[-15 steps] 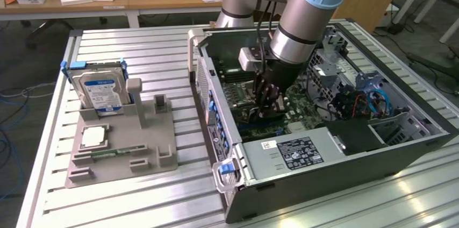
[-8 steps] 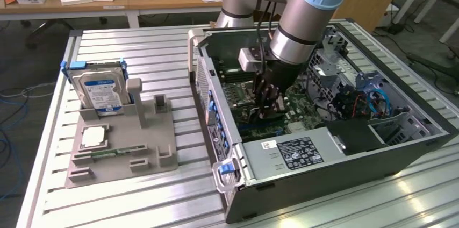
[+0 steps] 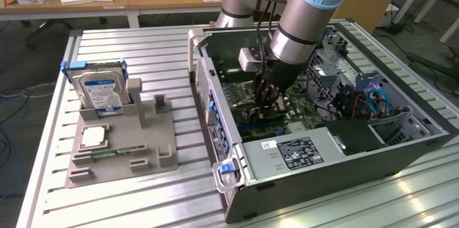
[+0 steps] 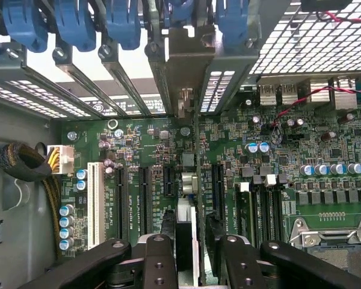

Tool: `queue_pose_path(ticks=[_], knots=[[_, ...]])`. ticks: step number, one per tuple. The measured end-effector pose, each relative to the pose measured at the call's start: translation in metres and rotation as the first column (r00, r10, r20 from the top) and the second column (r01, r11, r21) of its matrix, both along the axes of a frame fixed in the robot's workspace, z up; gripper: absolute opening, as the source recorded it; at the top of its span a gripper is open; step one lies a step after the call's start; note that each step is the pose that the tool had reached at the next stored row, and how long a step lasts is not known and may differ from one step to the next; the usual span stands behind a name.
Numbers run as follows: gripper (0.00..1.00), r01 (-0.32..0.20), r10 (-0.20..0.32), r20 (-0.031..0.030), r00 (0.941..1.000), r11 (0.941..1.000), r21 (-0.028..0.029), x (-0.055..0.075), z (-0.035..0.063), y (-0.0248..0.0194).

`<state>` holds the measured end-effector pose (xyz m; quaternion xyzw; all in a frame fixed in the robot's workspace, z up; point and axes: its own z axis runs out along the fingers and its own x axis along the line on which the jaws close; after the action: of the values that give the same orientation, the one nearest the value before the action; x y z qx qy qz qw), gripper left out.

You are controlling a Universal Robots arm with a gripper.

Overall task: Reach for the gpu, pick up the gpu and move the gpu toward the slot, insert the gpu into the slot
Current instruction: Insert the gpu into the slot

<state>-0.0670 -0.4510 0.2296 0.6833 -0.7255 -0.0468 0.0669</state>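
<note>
A: Where is the gpu (image 4: pixel 186 235) sitting right now?

B: It is standing on edge between the gripper (image 4: pixel 192 253) fingers, seen edge-on in the wrist view, with its metal bracket (image 4: pixel 189 66) reaching up to the rear slot openings of the computer case (image 3: pixel 401 147). It is lining up over one of the long black slots (image 4: pixel 217 183) on the motherboard (image 4: pixel 144 144).

A: Is the gripper holding it?

B: The fingers (image 4: pixel 159 259) are flanking the card closely on both sides, but I cannot tell whether they are pressing on it or standing slightly off it; the contact is hidden low in the wrist view. In the exterior view the arm (image 3: pixel 298 29) is reaching straight down into the open case on the table (image 3: pixel 143 196).

A: What is making this step go well?

B: I judge that keeping the card upright and square to the slot is mattering most, with the bracket sliding into its opening at the back while the lower edge is meeting the slot evenly. Any tilt is risking a jam, so pushing straight down, gently, is looking sensible.
</note>
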Motion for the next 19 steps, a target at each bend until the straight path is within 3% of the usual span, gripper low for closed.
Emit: queue_pose_path(ticks=[1, 4, 6, 11, 15, 17, 18, 19], knots=[[0.35, 0.000, 0.000, 0.0009, 1.0000, 1.0000, -0.0001, -0.001, 0.0000, 0.0000], [0.35, 0.000, 0.000, 0.0129, 0.9999, 1.0000, -0.0001, -0.008, 0.0000, 0.0000], [0.35, 0.000, 0.000, 0.0176, 0.9998, 1.0000, -0.0005, -0.012, 0.0001, 0.0001], [0.35, -0.001, 0.001, 0.0228, 0.9997, 1.0000, -0.0072, -0.017, 0.0001, 0.0003], [0.35, -0.001, 0.001, 0.0246, 0.9997, 1.0000, -0.0071, -0.017, 0.0000, 0.0003], [0.35, -0.001, 0.001, 0.0391, 0.9992, 1.0000, -0.0086, -0.017, -0.0001, 0.0004], [0.35, -0.001, 0.002, 0.0511, 0.9987, 0.9999, -0.0103, -0.017, 0.0000, 0.0004], [0.35, -0.001, 0.002, 0.0667, 0.9978, 0.9999, -0.0120, -0.018, 0.0000, 0.0004]])
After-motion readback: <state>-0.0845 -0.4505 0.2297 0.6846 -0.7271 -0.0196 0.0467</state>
